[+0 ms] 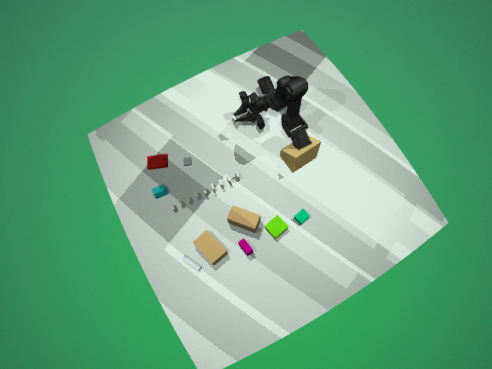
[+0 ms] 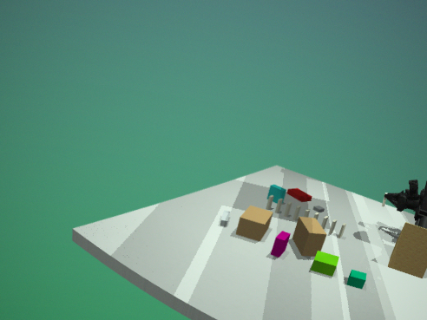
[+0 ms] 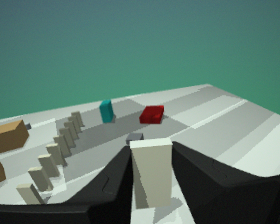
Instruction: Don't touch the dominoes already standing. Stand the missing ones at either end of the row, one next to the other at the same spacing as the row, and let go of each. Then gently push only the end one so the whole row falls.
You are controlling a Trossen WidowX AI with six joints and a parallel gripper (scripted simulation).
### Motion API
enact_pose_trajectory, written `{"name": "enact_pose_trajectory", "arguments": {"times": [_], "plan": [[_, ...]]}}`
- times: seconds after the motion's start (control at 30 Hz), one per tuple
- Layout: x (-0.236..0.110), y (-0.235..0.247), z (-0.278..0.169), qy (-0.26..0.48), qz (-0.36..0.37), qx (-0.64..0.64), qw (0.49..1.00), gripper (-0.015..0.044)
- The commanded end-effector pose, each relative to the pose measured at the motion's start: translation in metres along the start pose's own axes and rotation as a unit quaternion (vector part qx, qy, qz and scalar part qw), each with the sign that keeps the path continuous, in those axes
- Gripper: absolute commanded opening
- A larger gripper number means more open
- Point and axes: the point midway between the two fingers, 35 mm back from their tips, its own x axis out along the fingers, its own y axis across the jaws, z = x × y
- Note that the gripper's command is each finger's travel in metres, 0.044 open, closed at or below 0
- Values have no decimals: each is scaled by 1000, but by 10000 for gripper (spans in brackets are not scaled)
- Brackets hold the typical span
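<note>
Several cream dominoes (image 1: 221, 183) (image 2: 297, 212) (image 3: 48, 165) stand upright in a straight, evenly spaced row. My gripper (image 1: 235, 118) (image 2: 385, 196) (image 3: 150, 149) is shut on one more cream domino (image 3: 152, 181). It holds this domino in the air, apart from the row, off the row's arm-side end. The domino hangs roughly upright from the fingertips in the exterior view, and its broad face shows in the wrist view. The nearest part of the row is cut off at the lower left of the wrist view.
Two tan boxes (image 1: 210, 247) (image 1: 244, 219), a magenta block (image 1: 245, 246), a lime block (image 1: 276, 226) and a green block (image 1: 301, 216) lie on one side of the row. A teal block (image 1: 160, 191), a red block (image 1: 157, 161) and a grey block (image 1: 187, 161) lie on the other.
</note>
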Motion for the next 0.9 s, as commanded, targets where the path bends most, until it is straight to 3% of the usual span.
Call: {"name": "enact_pose_trajectory", "arguments": {"times": [0.0,0.87], "plan": [[2,-3,-6,1,-1,14,1000,107],[7,-14,-44,2,0,3,1000,107]]}}
